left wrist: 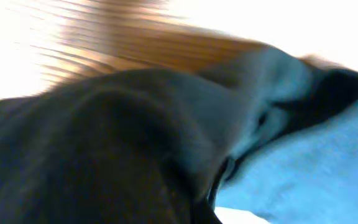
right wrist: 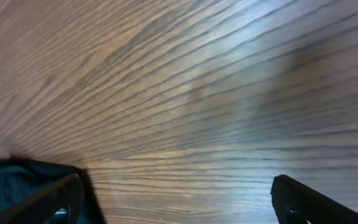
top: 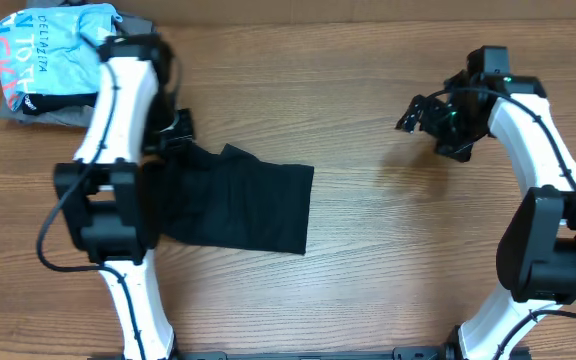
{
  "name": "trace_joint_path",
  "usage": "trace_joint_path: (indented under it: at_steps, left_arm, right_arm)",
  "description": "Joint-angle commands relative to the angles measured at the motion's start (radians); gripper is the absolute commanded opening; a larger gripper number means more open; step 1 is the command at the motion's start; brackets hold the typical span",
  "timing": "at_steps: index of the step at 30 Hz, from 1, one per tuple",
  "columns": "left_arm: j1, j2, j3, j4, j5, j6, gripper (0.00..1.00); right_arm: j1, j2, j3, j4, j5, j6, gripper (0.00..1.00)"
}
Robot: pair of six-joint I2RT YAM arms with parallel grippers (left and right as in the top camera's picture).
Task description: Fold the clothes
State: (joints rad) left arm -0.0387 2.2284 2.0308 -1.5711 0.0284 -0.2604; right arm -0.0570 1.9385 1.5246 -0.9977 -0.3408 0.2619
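Note:
The black T-shirt [top: 238, 205] lies partly folded on the wooden table, left of centre. My left gripper [top: 176, 132] is at the shirt's upper left corner, which rises toward it. In the blurred left wrist view the black fabric [left wrist: 117, 143] fills the lower left of the frame and hides the fingers, so the grip looks shut on it. My right gripper [top: 415, 112] hovers open and empty over bare wood to the right of the shirt. Its fingers are wide apart in the right wrist view [right wrist: 176, 193], with a dark fabric edge [right wrist: 5, 180] at the lower left.
A light blue printed shirt [top: 53, 55] lies on a grey folded garment [top: 48, 112] at the back left corner, close to my left arm. The blue shirt also shows in the left wrist view [left wrist: 316, 168]. Bare wood [top: 388, 230] lies between the arms.

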Motion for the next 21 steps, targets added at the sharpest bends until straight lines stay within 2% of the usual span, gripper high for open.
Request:
trace_joint_path:
  at_steps: [1,11,21]
  left_arm:
    - [-0.103,-0.002,0.074,-0.034,-0.010,-0.036,0.04]
    - [-0.350,-0.001,0.113,-0.022,-0.006,-0.078,0.04]
    - [-0.467,0.022,0.079,0.045,0.077,-0.080,0.11]
  right_arm:
    - [0.028,-0.008,-0.038,0.026,-0.004,0.012,1.00]
    - [0.085,-0.006,-0.111,0.113,-0.004,0.049,1.00]
    - [0.088,-0.006,-0.111,0.113,-0.004,0.049,1.00]
